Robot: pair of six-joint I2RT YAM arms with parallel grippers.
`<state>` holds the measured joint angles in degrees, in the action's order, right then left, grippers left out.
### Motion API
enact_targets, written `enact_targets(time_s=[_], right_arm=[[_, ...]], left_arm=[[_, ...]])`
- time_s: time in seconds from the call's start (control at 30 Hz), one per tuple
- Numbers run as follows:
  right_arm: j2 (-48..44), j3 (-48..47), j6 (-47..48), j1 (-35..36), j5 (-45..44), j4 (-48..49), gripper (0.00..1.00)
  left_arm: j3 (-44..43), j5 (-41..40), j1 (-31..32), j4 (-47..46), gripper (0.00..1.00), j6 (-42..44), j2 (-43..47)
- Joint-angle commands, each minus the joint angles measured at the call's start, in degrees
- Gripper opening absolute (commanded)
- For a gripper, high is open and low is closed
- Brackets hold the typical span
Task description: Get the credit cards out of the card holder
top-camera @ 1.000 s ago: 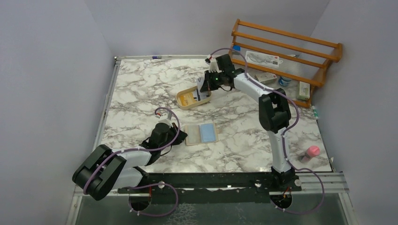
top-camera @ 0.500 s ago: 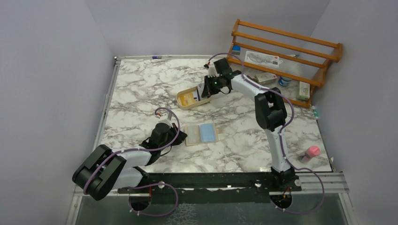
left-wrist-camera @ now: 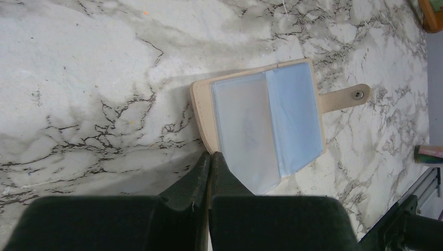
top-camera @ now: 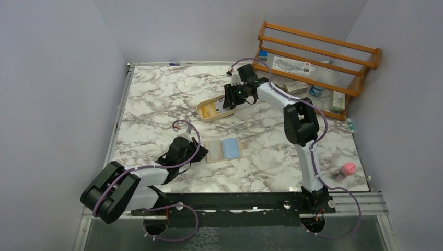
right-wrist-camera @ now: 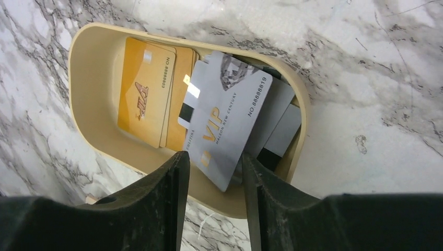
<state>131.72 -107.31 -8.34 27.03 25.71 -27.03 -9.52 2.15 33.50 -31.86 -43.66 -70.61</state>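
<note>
The tan card holder (top-camera: 213, 151) lies open on the marble, and in the left wrist view (left-wrist-camera: 201, 107) its closing tab (left-wrist-camera: 345, 98) points right. A light blue card (left-wrist-camera: 295, 115) sits in its far half under clear sleeves. My left gripper (top-camera: 202, 152) (left-wrist-camera: 210, 155) is shut, pinching the holder's near edge. My right gripper (top-camera: 228, 102) (right-wrist-camera: 211, 162) is open over the oval beige tray (top-camera: 205, 115) (right-wrist-camera: 94, 104). A silver VIP card (right-wrist-camera: 230, 115) lies in the tray between the fingers, beside gold cards (right-wrist-camera: 146, 99).
A wooden rack (top-camera: 318, 57) with small packages stands at the back right. A pink object (top-camera: 347, 169) lies near the right front corner. Grey walls close in the table's left, back and right.
The right gripper has shifted slightly over the tray, and the card seen at its tips now lies in the tray. The left arm and the card holder have not moved.
</note>
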Motion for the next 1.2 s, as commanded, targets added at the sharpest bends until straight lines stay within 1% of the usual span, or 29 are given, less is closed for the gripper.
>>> enact_targets(time_s=[0.0, 0.23, 0.3, 0.37, 0.43, 0.57, 0.67, 0.7, 0.83, 0.93, 1.0, 1.17], right_arm=[[-0.9, -2.8, 1.2, -0.2, -3.6, -3.1, 0.47], [-3.9, -7.0, 1.5, -0.2, -9.0, -5.0, 0.47], [-6.0, -7.6, 1.5, -0.2, -10.6, -5.0, 0.47], [-9.2, -6.1, 1.4, -0.2, -10.5, -3.5, 0.47], [-14.0, -1.5, 0.6, -0.2, -9.8, 0.1, 0.47], [-25.9, 14.1, -2.3, -0.2, -5.3, 11.7, 0.48], [-32.6, 25.7, -5.6, -0.2, -0.8, 18.6, 0.49], [-34.2, 27.6, -6.4, -0.2, 0.5, 20.1, 0.49], [-38.7, 37.8, -8.9, -0.2, 5.8, 24.6, 0.49], [-41.2, 44.5, -12.6, -0.1, 12.0, 31.6, 0.49], [-42.0, 48.9, -15.9, 0.6, 15.6, 36.4, 0.49], [-40.1, 54.7, -18.9, 4.0, 16.8, 42.0, 0.49]], left_arm=[[-0.7, 0.7, -0.2, 0.2, 0.00, 0.8, 0.7], [-0.9, 0.7, -0.1, 0.5, 0.00, 1.0, 1.2], [-1.2, 0.7, -0.1, 1.1, 0.00, 1.2, 1.6], [-1.6, 0.7, -0.1, 1.7, 0.00, 1.3, 2.1], [-2.2, 0.9, -0.1, 2.6, 0.00, 1.4, 2.8], [-4.0, 1.4, -0.2, 5.8, 0.00, 1.5, 5.6], [-7.5, 0.8, -0.2, 12.0, 0.00, 2.6, 8.3], [-9.0, -0.1, -0.1, 14.7, 0.00, 3.2, 9.2], [-14.7, -3.3, -0.1, 23.9, 0.00, 6.0, 13.2], [-17.8, -4.9, 0.0, 28.5, 0.00, 7.0, 14.8], [-19.1, -5.2, 0.0, 29.6, 0.00, 7.0, 14.5], [-19.9, -4.7, 0.5, 29.1, 0.00, 5.4, 10.8]])
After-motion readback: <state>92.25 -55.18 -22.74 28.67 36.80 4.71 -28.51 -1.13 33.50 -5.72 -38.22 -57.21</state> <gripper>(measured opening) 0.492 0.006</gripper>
